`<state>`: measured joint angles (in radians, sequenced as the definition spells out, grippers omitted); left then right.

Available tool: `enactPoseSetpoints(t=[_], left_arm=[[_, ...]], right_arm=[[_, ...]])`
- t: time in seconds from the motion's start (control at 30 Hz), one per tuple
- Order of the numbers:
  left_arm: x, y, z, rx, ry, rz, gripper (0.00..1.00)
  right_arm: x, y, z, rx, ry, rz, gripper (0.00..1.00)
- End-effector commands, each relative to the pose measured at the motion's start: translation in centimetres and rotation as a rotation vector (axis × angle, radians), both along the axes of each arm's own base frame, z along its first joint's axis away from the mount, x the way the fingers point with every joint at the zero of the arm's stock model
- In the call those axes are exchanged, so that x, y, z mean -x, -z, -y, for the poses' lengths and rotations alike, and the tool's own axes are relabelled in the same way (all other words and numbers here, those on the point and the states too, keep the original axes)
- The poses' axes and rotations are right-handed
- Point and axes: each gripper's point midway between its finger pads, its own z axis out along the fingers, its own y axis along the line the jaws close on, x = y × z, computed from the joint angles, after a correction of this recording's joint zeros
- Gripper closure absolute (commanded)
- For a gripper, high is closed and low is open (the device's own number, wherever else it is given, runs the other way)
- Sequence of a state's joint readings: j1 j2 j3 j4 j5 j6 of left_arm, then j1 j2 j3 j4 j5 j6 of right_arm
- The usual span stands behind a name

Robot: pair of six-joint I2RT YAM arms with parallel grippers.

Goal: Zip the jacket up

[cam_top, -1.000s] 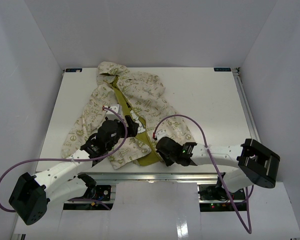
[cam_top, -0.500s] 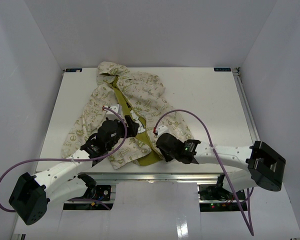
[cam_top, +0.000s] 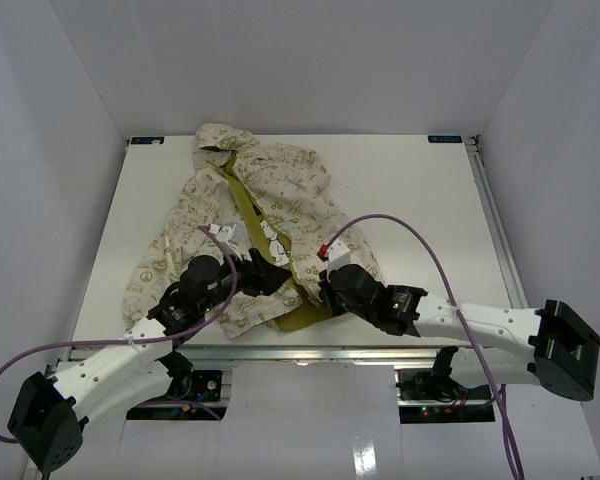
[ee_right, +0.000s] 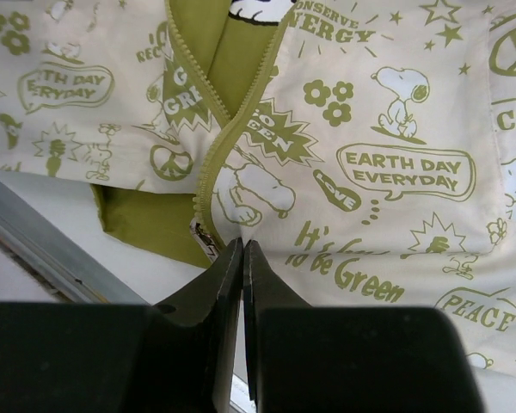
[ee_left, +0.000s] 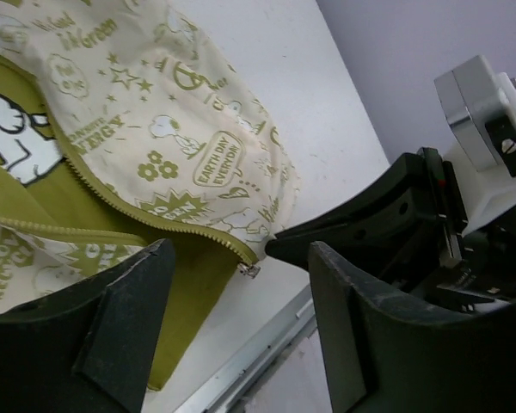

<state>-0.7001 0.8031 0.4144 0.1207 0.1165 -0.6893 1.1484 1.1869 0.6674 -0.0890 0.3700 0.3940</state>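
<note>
1. The white table (cam_top: 410, 200) carries everything; both arms reach in from its near edge.
2. The jacket (cam_top: 280, 190) lies on the table's left-centre part. Its hood points to the far edge and its hem sits at the near edge. The front is spread open, so the olive lining shows between the cream printed panels.
3. The left gripper (cam_top: 268, 273) hovers over the lower front of the jacket, with its fingers spread wide apart and nothing between them. In the left wrist view the gap frames the bottom of the zipper.
4. The right gripper (cam_top: 326, 290) sits at the hem just beside it. Its fingers (ee_right: 228, 275) are pressed together, pinching the hem edge of the jacket's printed panel.
5. The zipper (ee_right: 211, 146) is undone, and its two olive tooth rows part upward from the hem.
6. A small metal zipper end (ee_left: 249, 270) hangs at the hem, next to the right gripper's tip.
</note>
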Motion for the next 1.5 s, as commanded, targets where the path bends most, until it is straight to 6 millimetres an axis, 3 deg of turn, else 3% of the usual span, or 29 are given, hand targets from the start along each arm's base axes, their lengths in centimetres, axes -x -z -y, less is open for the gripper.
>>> enactPoseSetpoints(t=[0.0,0.13,0.2,0.37,0.5,0.87,0.97,1.3,1.47], left_arm=[[2.7,-0.6,1.4,0.077,0.15,0.0,0.32],[4.2,0.5,2.2,0.108,0.238,-0.033,0.44],[4.7,0.2,2.9,0.135,0.299,-0.007,0.5],[6.0,0.0,4.1,0.187,0.419,0.022,0.5],[5.4,0.7,4.1,0.169,0.391,0.01,0.43],[4.0,2.4,4.1,0.115,0.327,-0.039,0.4],[3.5,3.4,4.0,0.074,0.306,-0.073,0.41],[3.2,2.1,4.3,0.134,0.303,-0.021,0.51],[3.6,3.1,4.7,0.129,0.329,-0.069,0.56]], right_arm=[[-0.2,-4.0,-1.4,-0.204,-0.002,0.061,0.92],[0.2,-4.9,-1.4,-0.263,-0.012,0.065,0.92],[0.4,-5.3,-1.6,-0.294,-0.017,0.062,0.92],[0.4,-5.6,-2.1,-0.326,-0.023,0.059,0.92],[0.6,-5.3,-2.5,-0.342,-0.039,0.052,0.92],[1.2,-5.0,-3.4,-0.375,-0.086,0.039,0.92],[1.4,-4.9,-3.3,-0.383,-0.094,0.044,0.92],[1.8,-4.7,-3.4,-0.391,-0.125,0.044,0.92],[2.0,-4.9,-3.2,-0.407,-0.132,0.052,0.92]])
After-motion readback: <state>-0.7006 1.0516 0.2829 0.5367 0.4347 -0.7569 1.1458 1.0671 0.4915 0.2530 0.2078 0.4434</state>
